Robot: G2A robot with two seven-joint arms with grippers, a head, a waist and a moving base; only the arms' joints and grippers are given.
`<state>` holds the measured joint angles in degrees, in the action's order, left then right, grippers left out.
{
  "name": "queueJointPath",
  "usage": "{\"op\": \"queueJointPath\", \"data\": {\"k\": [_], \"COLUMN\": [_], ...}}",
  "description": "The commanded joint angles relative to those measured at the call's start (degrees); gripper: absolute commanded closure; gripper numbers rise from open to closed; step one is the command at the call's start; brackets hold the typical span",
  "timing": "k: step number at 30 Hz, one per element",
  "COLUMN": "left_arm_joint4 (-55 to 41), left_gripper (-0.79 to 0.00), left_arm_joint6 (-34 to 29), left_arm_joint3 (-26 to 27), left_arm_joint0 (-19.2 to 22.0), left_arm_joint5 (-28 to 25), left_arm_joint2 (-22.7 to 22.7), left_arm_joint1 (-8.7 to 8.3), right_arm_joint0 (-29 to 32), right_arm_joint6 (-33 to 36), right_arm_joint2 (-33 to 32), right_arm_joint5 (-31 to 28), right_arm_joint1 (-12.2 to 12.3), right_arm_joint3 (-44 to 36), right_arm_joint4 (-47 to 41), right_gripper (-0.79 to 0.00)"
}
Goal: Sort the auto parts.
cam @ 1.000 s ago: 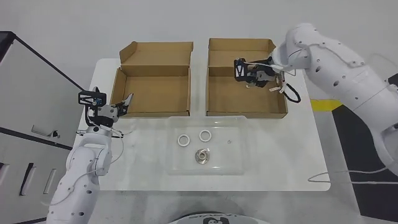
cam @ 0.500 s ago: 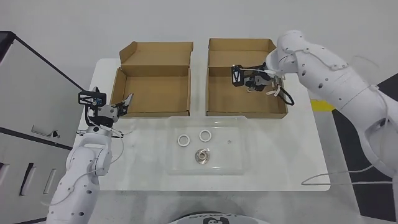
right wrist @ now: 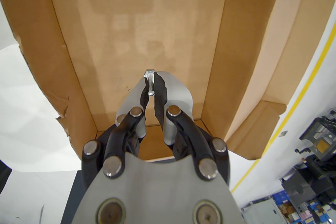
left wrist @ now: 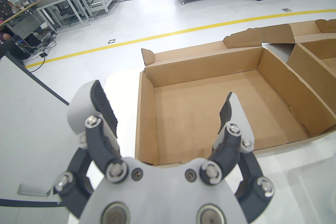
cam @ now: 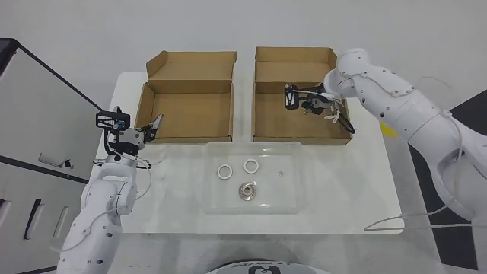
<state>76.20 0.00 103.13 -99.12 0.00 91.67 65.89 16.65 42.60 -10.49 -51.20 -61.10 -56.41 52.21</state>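
My right gripper (right wrist: 153,82) is shut on a small silver bolt (right wrist: 150,83) and hangs inside the right cardboard box (right wrist: 183,12), above its bare floor. From above, that gripper (cam: 291,97) sits over the middle of the right box (cam: 266,125). Beside the near left corner of the left cardboard box (cam: 186,114) my left gripper (cam: 150,125) stands open with nothing between its fingers (left wrist: 101,104). On the clear tray (cam: 262,202) lie two white rings (cam: 225,172) (cam: 251,166) and a metal bearing-like part (cam: 246,191).
Both boxes have open flaps at the far side. The white table (cam: 350,190) has free room right of the tray and along its front edge. A light grey cabinet (cam: 23,122) stands left of the table.
The right arm has drawn in toward the table, carrying the bolt slightly left and down over the right box. The left arm has not moved.
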Motion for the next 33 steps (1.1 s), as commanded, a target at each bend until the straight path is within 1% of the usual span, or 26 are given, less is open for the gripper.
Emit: {"op": "queueJointPath", "data": {"k": [1,10,25,26,28,30,31,33], "left_arm_joint4": [0.0,0.0,0.0,0.0,0.0,0.0,0.0,0.0], "left_gripper": [-0.785,-0.785,-0.785,-0.785,-0.785,-0.785,-0.785,-0.785], "left_arm_joint6": [0.0,0.0,0.0,0.0,0.0,0.0,0.0,0.0], "left_arm_joint3": [0.0,0.0,0.0,0.0,0.0,0.0,0.0,0.0], "left_arm_joint0": [0.0,0.0,0.0,0.0,0.0,0.0,0.0,0.0], "left_arm_joint5": [0.0,0.0,0.0,0.0,0.0,0.0,0.0,0.0], "left_arm_joint2": [0.0,0.0,0.0,0.0,0.0,0.0,0.0,0.0], "left_arm_joint1": [0.00,0.00,0.00,0.00,0.00,0.00,0.00,0.00], "right_arm_joint0": [0.5,2.7,4.8,5.0,5.2,5.4,5.5,5.6], "right_arm_joint6": [-0.7,-2.6,-1.4,-1.3,-1.0,-0.8,-0.6,-0.4], "right_arm_joint2": [-0.1,-1.0,-2.9,-3.0,-3.4,-3.8,-4.1,-4.6], "right_arm_joint5": [0.2,0.3,-0.4,-0.4,-0.5,-0.5,-0.6,-0.6], "right_arm_joint1": [0.0,-0.2,-0.2,-0.2,-0.1,0.1,0.2,0.4], "right_arm_joint3": [0.2,1.5,1.2,1.2,1.0,0.9,0.8,0.5], "right_arm_joint4": [0.9,3.0,4.3,4.3,4.2,4.0,3.9,3.8], "right_gripper": [0.000,0.000,-0.006,-0.074,-0.332,-0.699,-0.785,-0.785]}}
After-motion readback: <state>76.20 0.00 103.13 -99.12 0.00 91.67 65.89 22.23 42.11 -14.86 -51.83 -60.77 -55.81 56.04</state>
